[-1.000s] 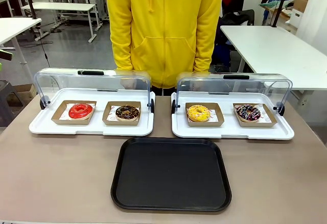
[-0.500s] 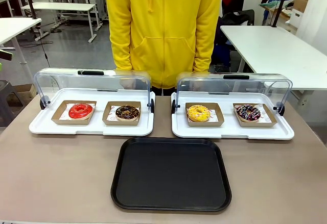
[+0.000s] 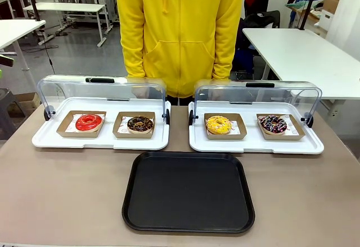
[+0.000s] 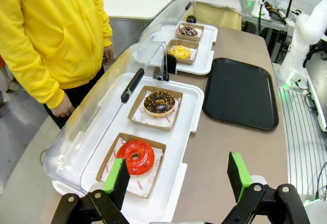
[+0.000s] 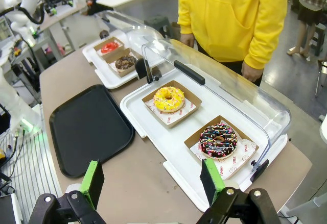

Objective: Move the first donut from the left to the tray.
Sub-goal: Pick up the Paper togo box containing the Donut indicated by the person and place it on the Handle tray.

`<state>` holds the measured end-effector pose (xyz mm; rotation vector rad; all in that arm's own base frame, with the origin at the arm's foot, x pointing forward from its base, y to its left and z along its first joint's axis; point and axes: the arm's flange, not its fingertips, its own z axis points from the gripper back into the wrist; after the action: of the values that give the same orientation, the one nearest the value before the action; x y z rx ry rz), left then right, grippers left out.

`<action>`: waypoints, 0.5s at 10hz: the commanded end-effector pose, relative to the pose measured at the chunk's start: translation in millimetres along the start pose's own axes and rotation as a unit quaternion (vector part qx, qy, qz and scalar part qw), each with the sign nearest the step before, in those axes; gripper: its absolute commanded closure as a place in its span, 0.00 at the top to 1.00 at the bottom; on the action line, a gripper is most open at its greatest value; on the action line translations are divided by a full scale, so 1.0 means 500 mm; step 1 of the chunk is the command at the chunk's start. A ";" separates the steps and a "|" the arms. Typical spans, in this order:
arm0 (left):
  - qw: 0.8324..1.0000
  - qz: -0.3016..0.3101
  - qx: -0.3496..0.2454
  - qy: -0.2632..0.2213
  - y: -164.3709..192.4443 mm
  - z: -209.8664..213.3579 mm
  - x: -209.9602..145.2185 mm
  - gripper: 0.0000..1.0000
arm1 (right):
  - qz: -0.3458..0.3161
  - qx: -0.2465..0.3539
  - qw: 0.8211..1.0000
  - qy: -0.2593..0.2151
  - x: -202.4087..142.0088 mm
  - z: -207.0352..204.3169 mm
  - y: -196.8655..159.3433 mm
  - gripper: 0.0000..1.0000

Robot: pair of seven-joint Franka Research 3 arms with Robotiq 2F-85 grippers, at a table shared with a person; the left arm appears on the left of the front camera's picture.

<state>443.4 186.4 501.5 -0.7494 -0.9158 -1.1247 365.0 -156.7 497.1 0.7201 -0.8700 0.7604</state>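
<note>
left wrist view: the left gripper (image 4: 179, 179) hangs with jaws spread wide and nothing between them, back from the end of a white tray (image 4: 185, 106). the red donut (image 4: 135, 156) sits just ahead in its cardboard holder (image 4: 159, 162), toward the tabletop's far left corner. the right gripper (image 5: 152, 180) is likewise released. the black tray (image 3: 188, 192) lies at the tabletop's near edge, mid-way along.

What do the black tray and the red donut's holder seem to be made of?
Black tray: probably plastic, smooth with faint sheen, moulded raised rim. Holder: likely thin cardboard, matte brown, folded shallow walls, white paper inside.
</note>
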 end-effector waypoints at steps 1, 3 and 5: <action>1.000 -0.001 0.000 -0.002 -0.002 0.000 0.000 1.00 | 0.011 0.002 1.000 -0.010 0.003 0.000 -0.004 1.00; 1.000 -0.001 0.000 -0.002 -0.002 0.000 0.000 1.00 | 0.011 0.002 1.000 -0.010 0.003 0.000 -0.004 1.00; 1.000 -0.001 0.000 -0.002 -0.002 0.000 0.000 1.00 | 0.011 0.002 1.000 -0.010 0.003 0.000 -0.004 1.00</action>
<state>443.4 186.4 501.5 -0.7494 -0.9158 -1.1247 365.0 -156.7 497.1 0.7201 -0.8700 0.7604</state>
